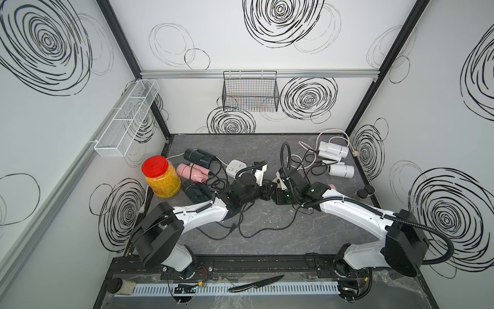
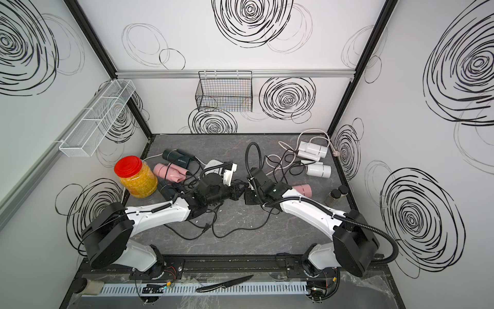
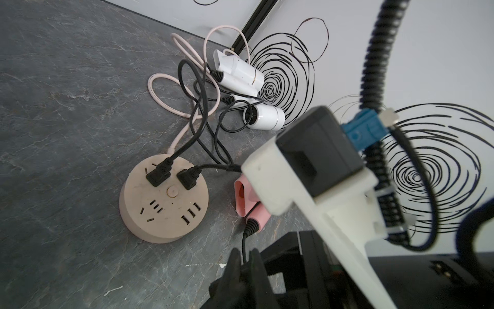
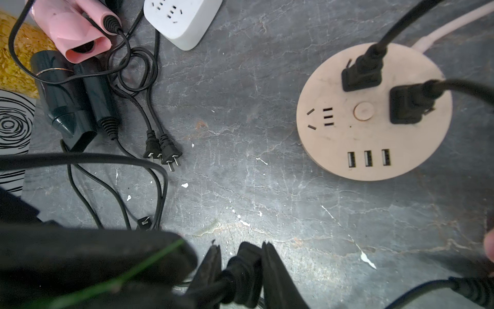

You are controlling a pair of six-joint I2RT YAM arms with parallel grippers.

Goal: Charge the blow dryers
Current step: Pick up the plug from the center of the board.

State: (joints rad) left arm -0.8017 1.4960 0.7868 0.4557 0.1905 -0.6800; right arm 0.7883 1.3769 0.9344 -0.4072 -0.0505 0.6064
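Knife (image 1: 256,283) on slotted duct (image 1: 307,288); grey marbled tabletop (image 1: 280,240), swirl-printed walls (image 1: 227,32).

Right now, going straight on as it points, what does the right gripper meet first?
Probably bare tabletop: the right gripper, open around a black plug, points between the round hub and two loose plugs. Beyond lies the white power strip; depth unclear.

White walls (image 1: 267,58) on three sides, scrawled with black spiral doodles (image 1: 280,16). Black frame posts (image 1: 119,37) in both back corners, upper left and upper right in both top views. Aluminium rail (image 1: 187,73) across the back wall, black wire basket (image 1: 250,92) hung from it at upper centre. White mesh basket (image 1: 125,120) on the left wall, at middle left. Dark grey marbled tabletop (image 1: 307,240) at lower centre, flecked white. Even, soft light.
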